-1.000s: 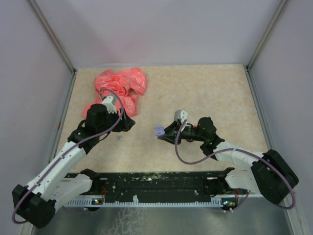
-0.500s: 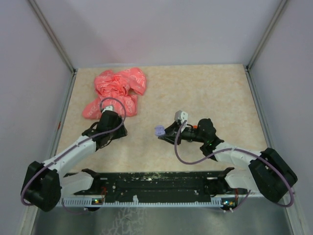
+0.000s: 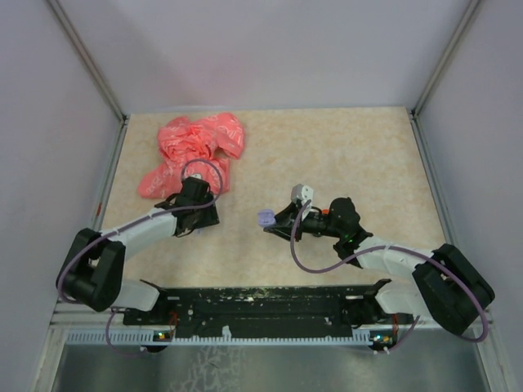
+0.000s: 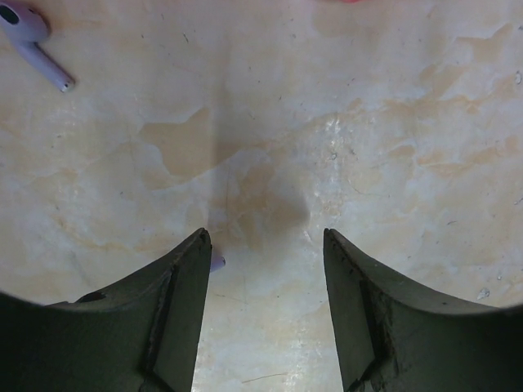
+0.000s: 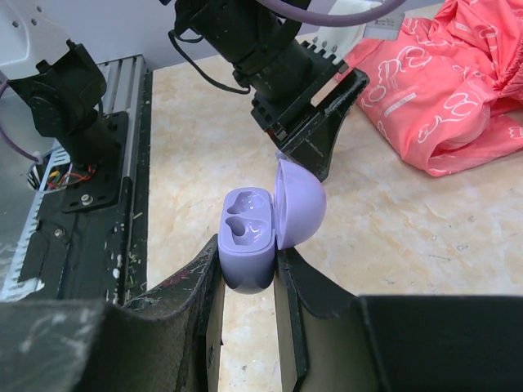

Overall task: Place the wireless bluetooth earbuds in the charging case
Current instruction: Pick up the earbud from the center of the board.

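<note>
My right gripper (image 5: 248, 255) is shut on the pale purple charging case (image 5: 245, 224), held well above the table with its lid (image 5: 301, 204) open and both wells empty; the top view shows the case (image 3: 265, 218) at mid table. My left gripper (image 4: 265, 237) points down at the table, open, with only bare surface between its fingers. One pale purple earbud (image 4: 33, 41) lies at the upper left of the left wrist view. A small purple tip (image 4: 216, 262) peeks out beside the left finger. In the top view the left gripper (image 3: 203, 214) sits left of the case.
A crumpled pink plastic bag (image 3: 194, 151) lies at the back left, just beyond the left gripper, and shows as the bag (image 5: 458, 90) in the right wrist view. Grey walls enclose the table. The black base rail (image 3: 261, 302) runs along the near edge.
The left arm has folded down low over the table and its gripper has shifted slightly, with the jaws narrowing a little. The right arm and the case have not moved.
</note>
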Robot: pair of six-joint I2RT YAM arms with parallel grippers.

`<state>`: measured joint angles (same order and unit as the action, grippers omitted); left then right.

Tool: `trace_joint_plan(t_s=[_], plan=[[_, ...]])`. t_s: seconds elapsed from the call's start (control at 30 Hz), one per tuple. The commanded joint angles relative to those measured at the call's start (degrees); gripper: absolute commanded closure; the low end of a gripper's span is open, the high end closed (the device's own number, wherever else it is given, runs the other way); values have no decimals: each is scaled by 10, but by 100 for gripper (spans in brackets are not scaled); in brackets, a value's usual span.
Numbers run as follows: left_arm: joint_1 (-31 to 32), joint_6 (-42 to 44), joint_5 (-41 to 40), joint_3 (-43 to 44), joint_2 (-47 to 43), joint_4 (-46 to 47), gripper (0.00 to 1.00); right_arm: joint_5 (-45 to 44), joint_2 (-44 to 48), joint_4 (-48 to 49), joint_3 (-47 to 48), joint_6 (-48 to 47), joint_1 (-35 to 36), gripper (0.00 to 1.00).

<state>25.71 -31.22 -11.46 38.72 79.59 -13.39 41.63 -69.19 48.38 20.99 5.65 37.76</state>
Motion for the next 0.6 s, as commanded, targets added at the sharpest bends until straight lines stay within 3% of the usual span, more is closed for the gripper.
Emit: trace_joint_plan(t_s=[0.0,0.57], plan=[[-2,0,29,15,11,-23,38,0,-1,36,0,2,3,100],[-3,9,21,12,-107,-103,40,5,2,37,0,6,3,100]])
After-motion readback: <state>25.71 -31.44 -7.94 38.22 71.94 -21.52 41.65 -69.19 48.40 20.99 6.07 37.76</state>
